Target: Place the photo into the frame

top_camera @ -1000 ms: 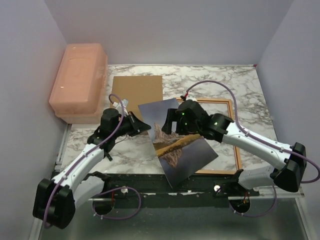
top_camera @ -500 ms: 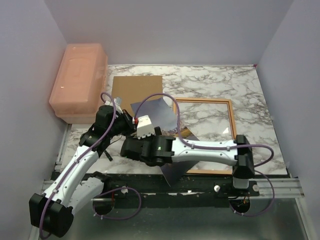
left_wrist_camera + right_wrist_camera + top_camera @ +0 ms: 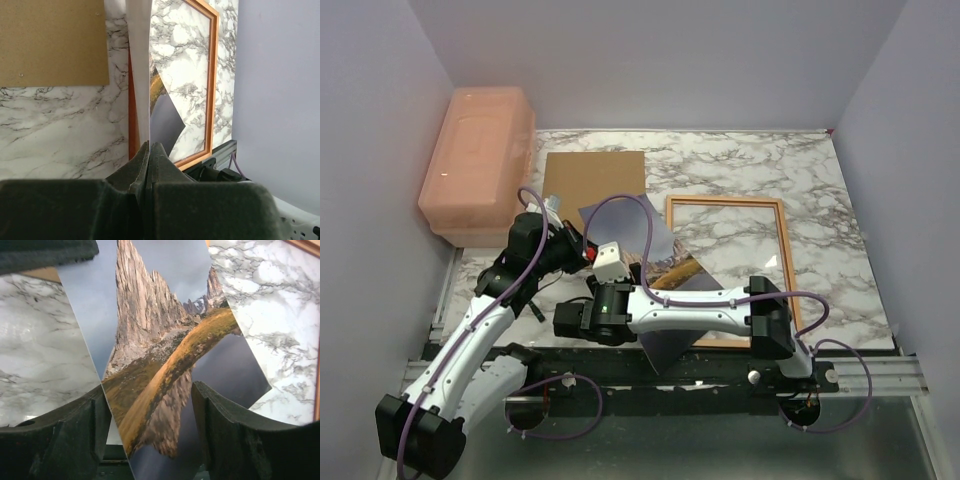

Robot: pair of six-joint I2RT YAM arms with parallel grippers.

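**Top external view.**
- Photo: one. A thin print with grey-blue sky at the far end, a strip of ochre rock at the middle and a dark grey near corner. It is held up off the marble table, and its near half overlaps the left rail of the frame. The right arm crosses in front of it.
- Frame: one. Orange-rimmed, lying flat right of centre, with marble showing through the pane.
- Backing board: one, brown, flat, beyond the photo.
- Pink box: one, lidded, at the far left.
- Grippers: two. The left gripper is at the photo's left edge. The right gripper is near the table's front edge, left of the photo's near corner.

**Left wrist view.**
- Left gripper: fingers pressed together, pinching the photo. The photo is seen almost edge-on, as a white back running away from the camera.
- Its grey picture side shows over the pane of the frame.
- The backing board lies to the left.

**Right wrist view.**
- Photo: a sharp rock spire, a golden slope, and their reflection below in dark water.
- Right gripper: fingers spread, one on each side of the photo's left edge. Whether they touch it cannot be told.
- A frame rail shows at the right margin.
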